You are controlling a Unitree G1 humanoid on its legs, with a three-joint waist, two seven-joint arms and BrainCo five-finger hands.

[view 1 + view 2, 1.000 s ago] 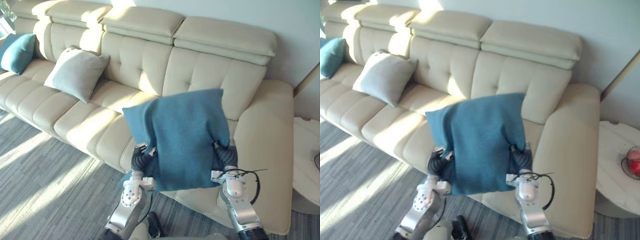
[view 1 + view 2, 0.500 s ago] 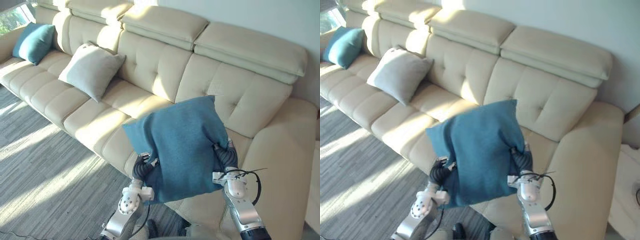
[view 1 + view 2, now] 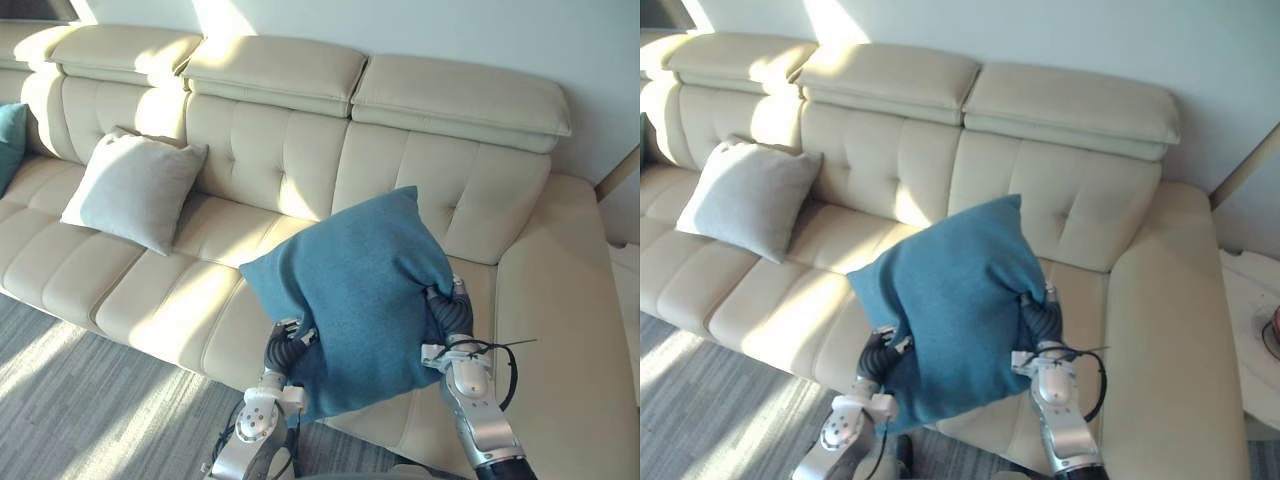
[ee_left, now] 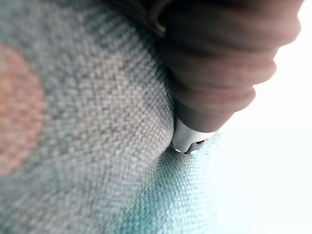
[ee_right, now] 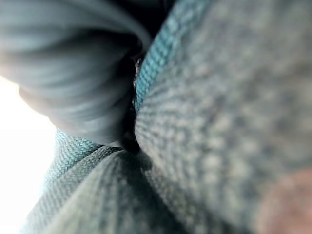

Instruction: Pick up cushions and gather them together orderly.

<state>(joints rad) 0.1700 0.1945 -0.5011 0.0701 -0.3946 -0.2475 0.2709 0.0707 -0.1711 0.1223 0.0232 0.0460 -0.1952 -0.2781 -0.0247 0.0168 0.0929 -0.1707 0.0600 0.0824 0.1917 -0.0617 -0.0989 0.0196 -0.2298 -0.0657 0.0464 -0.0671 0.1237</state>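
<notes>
Closest to you, the left robot hand (image 3: 283,345) and the right robot hand (image 3: 450,312) press on the two sides of a big, soft, blue-green square cloth cushion (image 3: 355,290). They hold it up in the air, in front of the seat near the right end of the long cream leather sofa (image 3: 560,300). The cushion covers part of the front of both robot hands, but you can tell that they are closed on it. The wrist views show cloth tight against them. So one cushion is picked up, but it is not put down anywhere yet. Farther along the sofa, to the left, a light grey square cushion (image 3: 130,190) leans on the backrest by itself, well apart from the blue-green one. At the far left edge you can see a bit of another blue-green cushion (image 3: 8,140), apart from the grey one too. I think the job is only at its start. The three cushions are in three places, and you need to bring them side by side in a neat row.
</notes>
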